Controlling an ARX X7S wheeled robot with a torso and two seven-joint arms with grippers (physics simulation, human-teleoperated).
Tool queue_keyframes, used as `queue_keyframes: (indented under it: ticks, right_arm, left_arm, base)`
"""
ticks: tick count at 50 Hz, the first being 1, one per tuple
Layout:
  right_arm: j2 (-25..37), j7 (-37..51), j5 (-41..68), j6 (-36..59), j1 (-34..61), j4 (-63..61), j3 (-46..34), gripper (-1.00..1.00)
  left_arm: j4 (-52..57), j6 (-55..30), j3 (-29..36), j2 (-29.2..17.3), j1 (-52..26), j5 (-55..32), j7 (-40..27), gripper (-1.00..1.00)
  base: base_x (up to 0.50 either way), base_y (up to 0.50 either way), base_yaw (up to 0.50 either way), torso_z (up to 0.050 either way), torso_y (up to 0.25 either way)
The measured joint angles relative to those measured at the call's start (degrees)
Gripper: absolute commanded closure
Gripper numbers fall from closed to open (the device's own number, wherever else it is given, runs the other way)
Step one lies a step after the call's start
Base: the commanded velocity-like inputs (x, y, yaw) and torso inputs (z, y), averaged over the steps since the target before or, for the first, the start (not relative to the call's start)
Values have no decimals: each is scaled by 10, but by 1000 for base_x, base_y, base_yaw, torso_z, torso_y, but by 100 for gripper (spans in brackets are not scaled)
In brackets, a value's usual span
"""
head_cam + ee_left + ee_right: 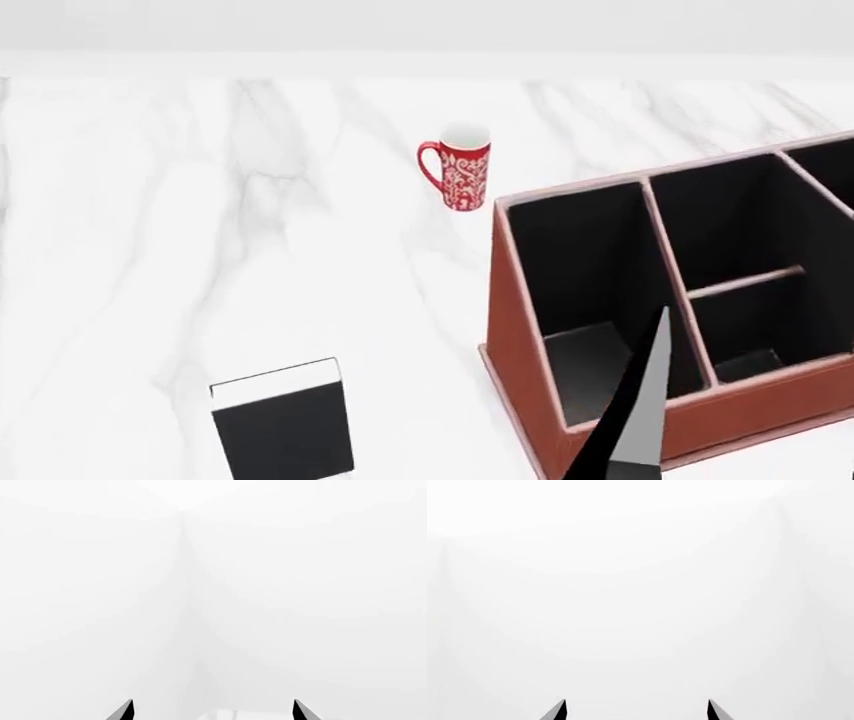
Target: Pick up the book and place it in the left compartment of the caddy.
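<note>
The black book (283, 425) with white page edges stands upright on the marble table, near the front left in the head view. The reddish-brown caddy (513, 330) stands to its right. The caddy's left compartment (577, 262) is a long black-lined slot with nothing in it. A dark pointed finger (638, 405) rises from the bottom edge in front of the caddy, probably my right gripper's. In the wrist views, my left gripper (213, 704) and right gripper (637, 704) are open and empty, facing only blank white. The book and caddy are out of both wrist views.
A red patterned mug (458, 172) stands behind the caddy's left corner. The white marble table (187, 220) stretches to the left and back. The caddy's right sections (747, 320) are split by a crossbar.
</note>
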Motion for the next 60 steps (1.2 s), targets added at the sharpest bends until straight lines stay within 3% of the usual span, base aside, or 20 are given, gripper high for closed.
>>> queue_keyframes:
  ticks: [26,60]
  right_arm:
    - [14,12,-5,-6,0,1,-11,-100]
    - [30,34,14,1,7,2,-20,-100]
  left_arm:
    - [0,0,0,0,-1,2,1,-100]
    - [0,5,-2,0,3,-2,0,-100]
  base:
    - [496,-39,0,0,1]
    - [80,0,0,0,1]
